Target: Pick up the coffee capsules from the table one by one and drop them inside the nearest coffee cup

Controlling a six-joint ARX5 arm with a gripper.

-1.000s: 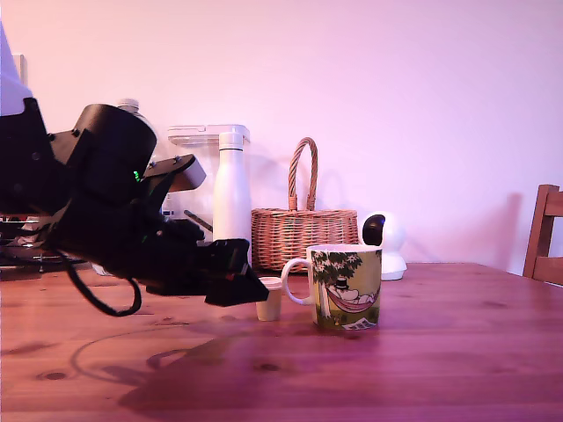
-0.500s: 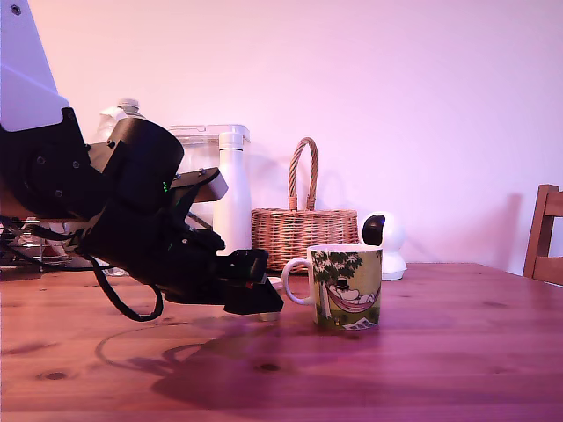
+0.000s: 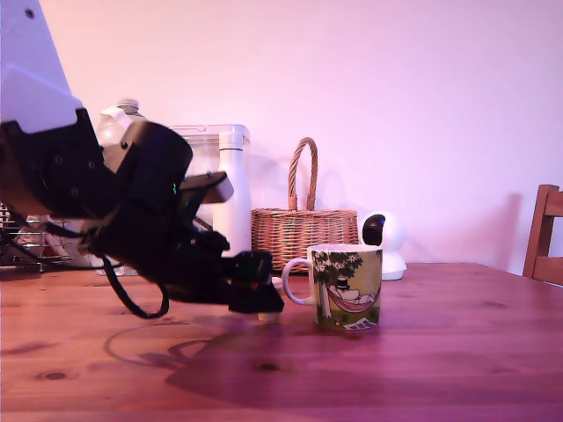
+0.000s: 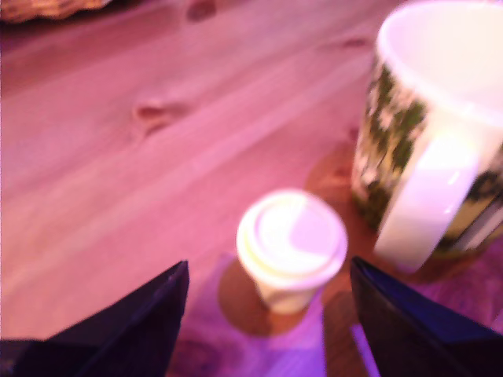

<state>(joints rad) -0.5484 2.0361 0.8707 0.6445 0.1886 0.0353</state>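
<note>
— Now that the arm has swung in from the exterior view's left, where does it sit against the coffee cup [image 3: 344,286]?

— From across the room, the gripper [image 3: 257,295] is low over the table [image 3: 440,352], its dark tip just beside the cup's handle on the exterior view's left. A second ago it was further from the cup, and the coffee capsule stood in plain sight beside the handle. Now the black fingers cover nearly all of it; from this side I can't make it out for certain.

— And the wicker basket [image 3: 303,236]?

— Behind the cup, untouched, with the white bottle [image 3: 231,193] beyond it on the exterior view's left.

— What does the wrist view give you?

— There the coffee capsule [image 4: 291,247] stands upright on the wood, just beside the cup's handle [image 4: 428,200] but not touching it. The two dark fingers [image 4: 126,322] are spread wide apart, one either side of the capsule, with clear gaps. Nothing is held.

— So what does the move amount to?

— I'd judge the approach is about done: the capsule is bracketed, so closing on it looks like the next call. The handle sits close to one finger, which could nudge the cup.
</note>
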